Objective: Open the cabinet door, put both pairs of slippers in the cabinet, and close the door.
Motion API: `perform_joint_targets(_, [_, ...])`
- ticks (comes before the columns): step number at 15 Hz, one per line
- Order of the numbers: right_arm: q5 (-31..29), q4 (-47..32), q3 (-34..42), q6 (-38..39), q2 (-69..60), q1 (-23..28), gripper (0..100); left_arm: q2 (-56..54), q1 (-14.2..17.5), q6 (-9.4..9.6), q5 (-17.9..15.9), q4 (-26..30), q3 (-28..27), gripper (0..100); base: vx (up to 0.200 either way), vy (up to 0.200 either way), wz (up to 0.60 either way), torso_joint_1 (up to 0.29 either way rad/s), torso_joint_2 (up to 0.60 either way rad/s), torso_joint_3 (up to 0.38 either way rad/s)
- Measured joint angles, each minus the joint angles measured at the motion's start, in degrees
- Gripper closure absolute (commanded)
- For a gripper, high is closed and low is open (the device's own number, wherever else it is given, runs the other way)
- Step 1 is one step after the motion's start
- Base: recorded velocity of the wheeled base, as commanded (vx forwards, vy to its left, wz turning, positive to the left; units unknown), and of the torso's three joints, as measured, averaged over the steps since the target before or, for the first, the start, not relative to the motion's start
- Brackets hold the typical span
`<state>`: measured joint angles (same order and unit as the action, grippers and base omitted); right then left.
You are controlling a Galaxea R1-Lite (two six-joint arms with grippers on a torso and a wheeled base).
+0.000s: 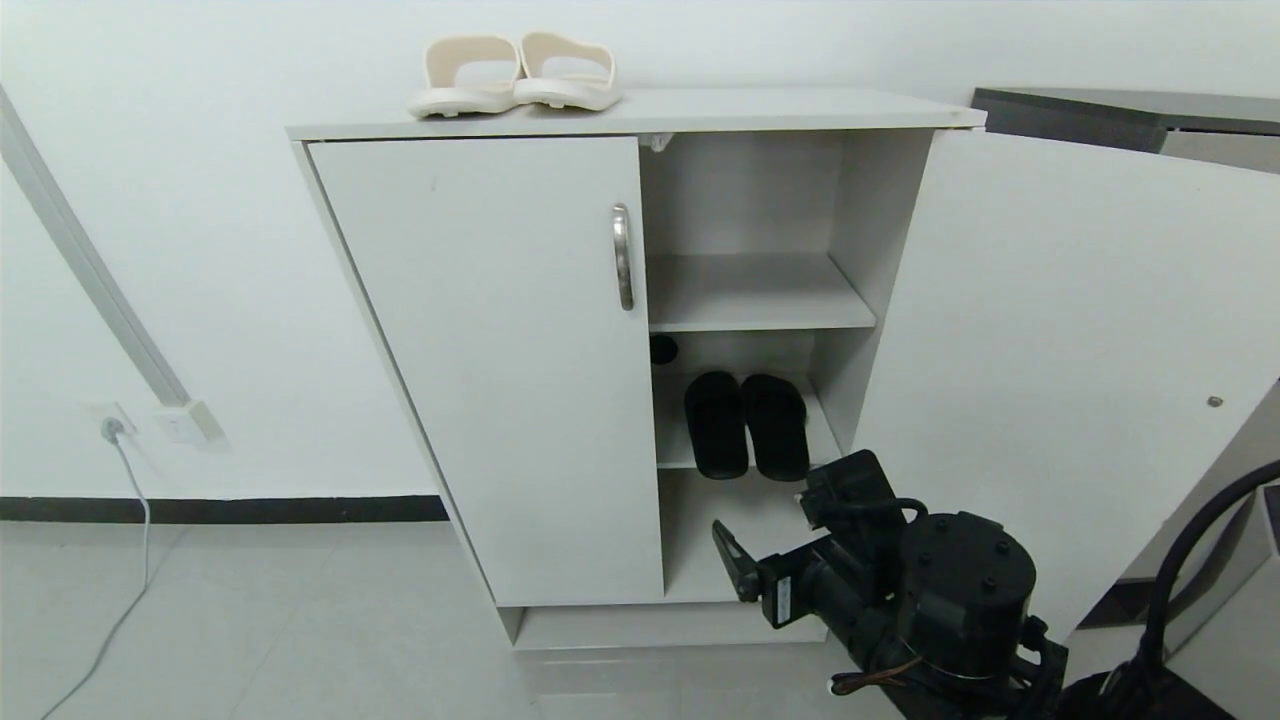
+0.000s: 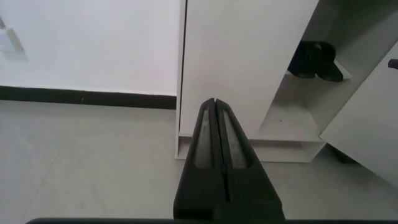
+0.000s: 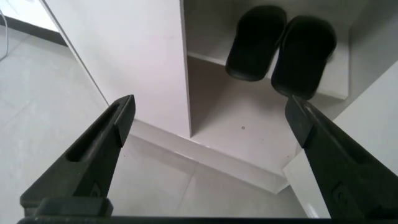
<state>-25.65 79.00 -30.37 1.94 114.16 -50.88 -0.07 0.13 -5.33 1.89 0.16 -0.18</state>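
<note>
Found right door (image 1: pixel 1080 350) wide for loading, black slippers (image 1: pixel 745 425) shelved, cream slippers (image 1: pixel 515 75) waiting at left end of cabinet top (image 1: pixel 780 108). Saw right gripper (image 3: pixel 210 102) wide open, empty, ready; left gripper (image 2: pixel 213 106) shut, empty.

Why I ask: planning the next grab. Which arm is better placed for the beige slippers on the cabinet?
Likely right: the right hand is open before the open side of the cabinet, while the left hand is shut, farther back. The beige slippers lie on top.
</note>
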Motion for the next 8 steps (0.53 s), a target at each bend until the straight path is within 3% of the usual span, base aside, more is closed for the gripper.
perform_joint_targets(6, [0.0,3.1,0.0,-0.3,1.3,0.5,0,0.0,0.0,-0.33,0.2,0.0,0.0,100,0.0,0.0,0.0,0.0,0.0,0.008])
perform_joint_targets(8, [0.0,3.7,0.0,-0.4,2.0,0.5,0,0.0,0.0,-0.13,0.0,0.0,0.0,100,0.0,0.2,0.0,0.005,0.0,0.005])
